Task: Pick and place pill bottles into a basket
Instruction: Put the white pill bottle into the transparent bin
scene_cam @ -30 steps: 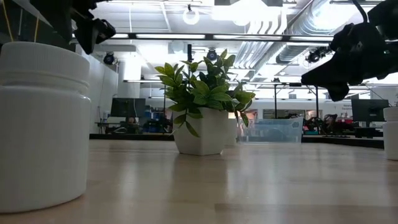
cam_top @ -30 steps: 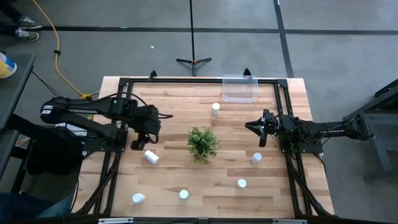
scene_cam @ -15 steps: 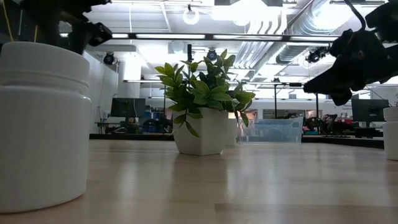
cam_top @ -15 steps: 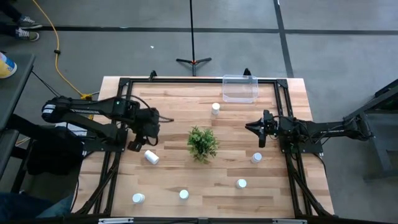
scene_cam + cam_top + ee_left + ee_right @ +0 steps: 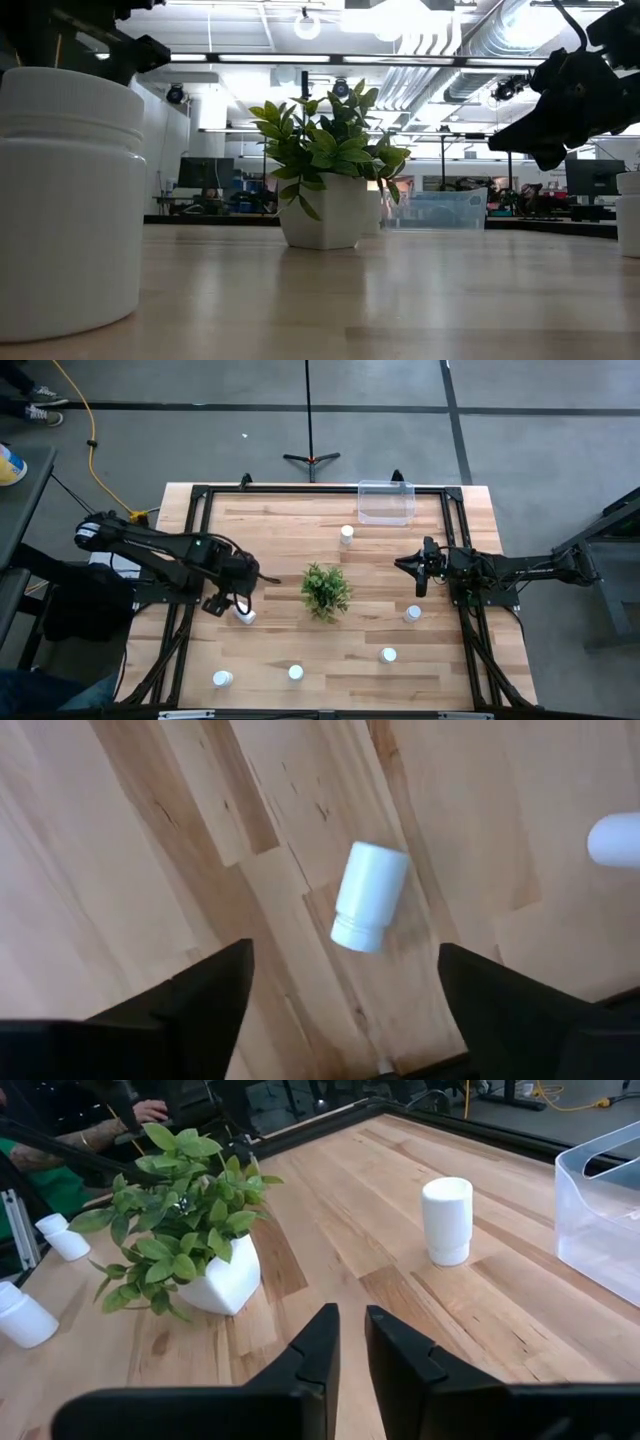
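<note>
A white pill bottle [image 5: 368, 895] lies on its side on the wood table; in the high view this bottle [image 5: 245, 616] is left of the green plant [image 5: 326, 590]. My left gripper [image 5: 236, 598] hovers over it, open, its fingers [image 5: 210, 995] standing wide on either side without touching. My right gripper [image 5: 415, 566] is shut and empty, held above the table right of the plant. Other bottles stand upright: one [image 5: 347, 535] near the clear basket [image 5: 386, 502], others [image 5: 413, 614] [image 5: 388, 655] toward the near right.
Two more bottles [image 5: 296, 673] [image 5: 222, 679] stand near the front edge; one of them fills the low view's left [image 5: 70, 200]. The potted plant [image 5: 190, 1240] stands mid-table. The basket's wall [image 5: 610, 1210] shows at the far right. A black frame [image 5: 300, 490] rims the table.
My left gripper has gone toward the table's near edge and now stands over the lying bottle. The bottle has stayed where it was.
</note>
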Available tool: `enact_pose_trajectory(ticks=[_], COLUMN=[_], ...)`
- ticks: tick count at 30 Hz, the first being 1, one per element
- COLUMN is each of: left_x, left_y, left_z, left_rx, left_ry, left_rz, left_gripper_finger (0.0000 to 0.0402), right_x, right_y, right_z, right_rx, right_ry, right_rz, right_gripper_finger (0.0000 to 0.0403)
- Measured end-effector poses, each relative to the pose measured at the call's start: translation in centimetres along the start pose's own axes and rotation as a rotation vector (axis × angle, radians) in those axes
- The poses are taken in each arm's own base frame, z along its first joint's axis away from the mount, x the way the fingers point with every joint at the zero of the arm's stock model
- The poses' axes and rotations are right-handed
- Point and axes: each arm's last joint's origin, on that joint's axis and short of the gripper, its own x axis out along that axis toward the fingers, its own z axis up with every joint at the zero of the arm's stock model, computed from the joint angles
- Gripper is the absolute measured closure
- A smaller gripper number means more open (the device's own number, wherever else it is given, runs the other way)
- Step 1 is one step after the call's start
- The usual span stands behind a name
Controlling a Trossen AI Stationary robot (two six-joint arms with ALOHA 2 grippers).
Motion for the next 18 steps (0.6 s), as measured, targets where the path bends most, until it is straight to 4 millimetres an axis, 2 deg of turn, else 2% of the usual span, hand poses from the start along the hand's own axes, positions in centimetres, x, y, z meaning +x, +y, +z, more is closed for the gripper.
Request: enact_pose_trajectory(ticks=[5, 11, 18], left_x=[0.6, 1.6, 3.7], left_y=[-0.9, -1.6, -1.5], left_z=[0.5, 0.8, -0.2], left_rx=[0.011, 0.047, -0.003], left_ry=[0.024, 0.044, 0.108], left_rz=[-0.012, -0.019, -0.029], left_gripper_finger=[0.0035, 0.0051, 0.0066], right_x=[0.0, 0.0, 0.0], right_y=[0.0, 0.0, 0.0], right_z=[0.0, 0.0, 0.0], right_rx=[0.0, 0.0, 0.0], right_ry=[-0.001, -0.003, -0.003], right_rz=[-0.004, -0.011, -0.01], right_gripper_finger=[0.0366, 0.0363, 0.0365])
